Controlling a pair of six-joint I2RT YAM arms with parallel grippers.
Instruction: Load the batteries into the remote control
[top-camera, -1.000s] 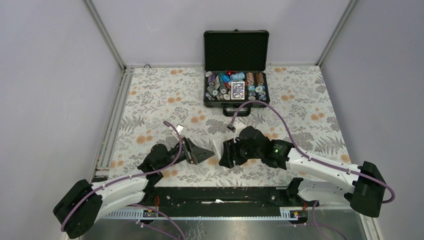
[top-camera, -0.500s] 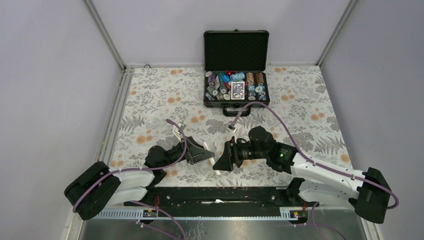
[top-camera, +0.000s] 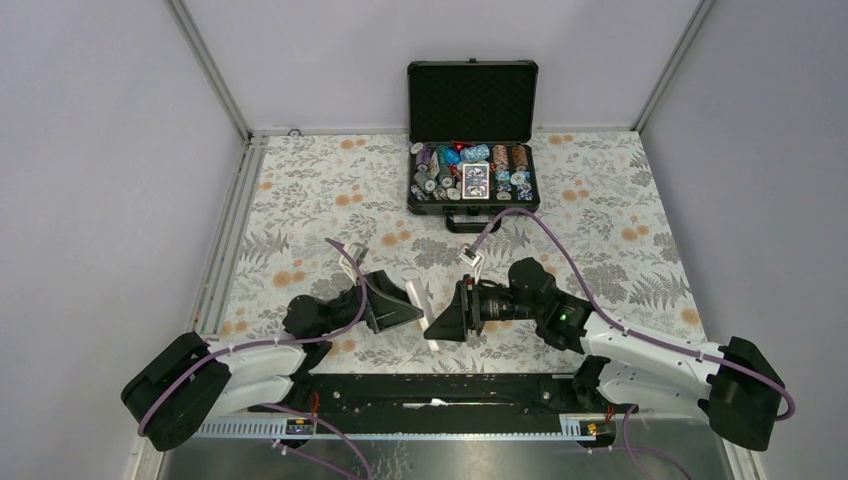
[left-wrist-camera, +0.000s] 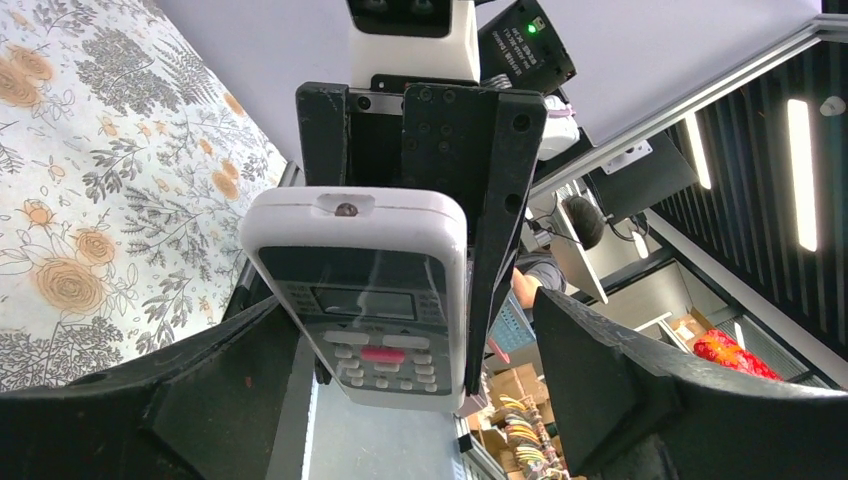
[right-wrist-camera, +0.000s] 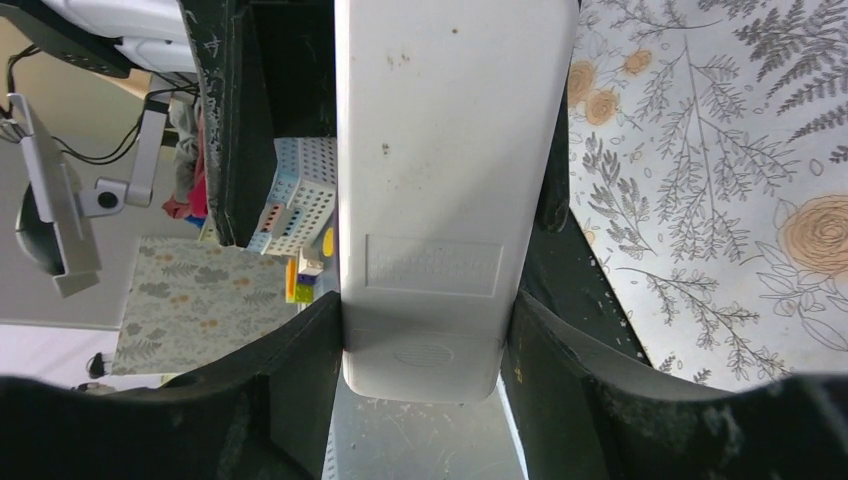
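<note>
The remote control is a white handset held off the table between the two arms. My right gripper is shut on it. The right wrist view shows its plain white back clamped between my right gripper's two black fingers. My left gripper faces it, open. In the left wrist view the remote's front with dark display and buttons hangs between my left gripper's wide-spread fingers, which do not touch it. The batteries are out of view.
An open black chip case with chips and cards stands at the back middle of the floral table. A black metal rail runs along the near edge. Grey walls close in left, right and back.
My right gripper has lifted the remote off the table and turned it to face the left gripper. My left gripper has shifted slightly and now points at the remote.
</note>
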